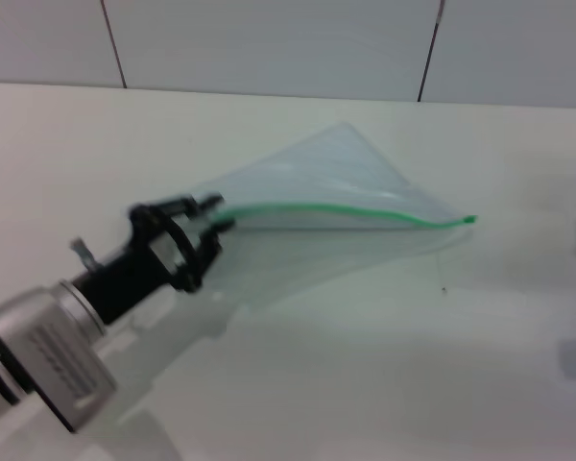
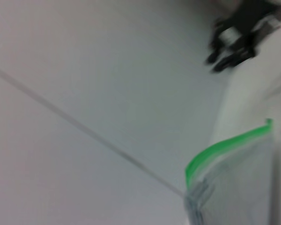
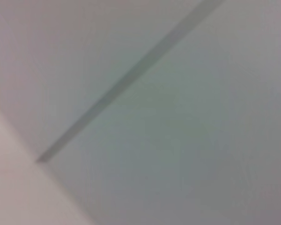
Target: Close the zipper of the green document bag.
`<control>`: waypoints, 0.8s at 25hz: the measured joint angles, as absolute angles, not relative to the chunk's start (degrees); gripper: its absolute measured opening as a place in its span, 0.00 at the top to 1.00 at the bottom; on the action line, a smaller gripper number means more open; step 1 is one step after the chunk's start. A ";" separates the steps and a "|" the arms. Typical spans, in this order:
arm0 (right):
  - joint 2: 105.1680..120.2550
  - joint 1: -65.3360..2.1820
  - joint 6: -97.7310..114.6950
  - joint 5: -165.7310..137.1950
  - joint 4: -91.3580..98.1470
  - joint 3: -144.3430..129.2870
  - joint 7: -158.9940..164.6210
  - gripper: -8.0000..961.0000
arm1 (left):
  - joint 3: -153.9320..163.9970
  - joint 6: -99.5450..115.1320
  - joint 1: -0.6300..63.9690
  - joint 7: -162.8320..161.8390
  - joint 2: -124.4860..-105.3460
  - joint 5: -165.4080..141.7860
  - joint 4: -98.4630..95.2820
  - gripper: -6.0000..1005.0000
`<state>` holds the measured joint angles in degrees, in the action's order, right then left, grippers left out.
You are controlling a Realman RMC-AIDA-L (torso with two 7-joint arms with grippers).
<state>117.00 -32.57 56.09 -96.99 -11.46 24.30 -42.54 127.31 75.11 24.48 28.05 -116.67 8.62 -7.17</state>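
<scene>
White tabletop point(image 1: 298, 365) fills most of the head view, and behind it stands a pale wall point(image 1: 269, 38) of panels with dark seams. On this table lies the green document bag point(image 1: 336, 187), a translucent blue-grey pouch; part of it is lifted off the surface, so it looks like a tent. The zipper point(image 1: 346, 210) runs as a thin bright green line along the raised edge of the bag, from the left gripper to a small green end at the far tip.

The left gripper point(image 1: 214, 214) is at the near end of the zipper, and its black fingers point(image 1: 209, 204) are clenched on the green strip there. The left wrist view shows the same green strip curving beside the pouch corner.

The right gripper point(image 2: 232, 44) is well apart from the bag, and its claw is nearly closed. The right wrist view shows only the wall and a corner of the white tabletop.
</scene>
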 joint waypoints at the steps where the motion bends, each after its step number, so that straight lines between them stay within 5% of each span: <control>1: 117.02 -32.14 57.72 -95.18 -11.67 24.47 -42.54 0.87 | 127.29 76.21 24.43 27.69 -116.56 10.37 -7.07 0.89; 10: 116.99 -26.85 76.67 -91.83 -15.10 20.32 -31.49 0.63 | 127.26 87.28 24.08 16.09 -116.19 19.44 -5.98 0.46; 20: 116.83 -23.81 96.61 -91.94 -13.66 7.44 -3.54 0.22 | 127.26 95.16 22.21 -0.98 -116.31 36.79 -5.19 0.24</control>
<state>116.83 -23.81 96.61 -91.94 -13.66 7.44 -3.54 127.26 95.16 22.21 -0.98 -116.31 36.79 -5.19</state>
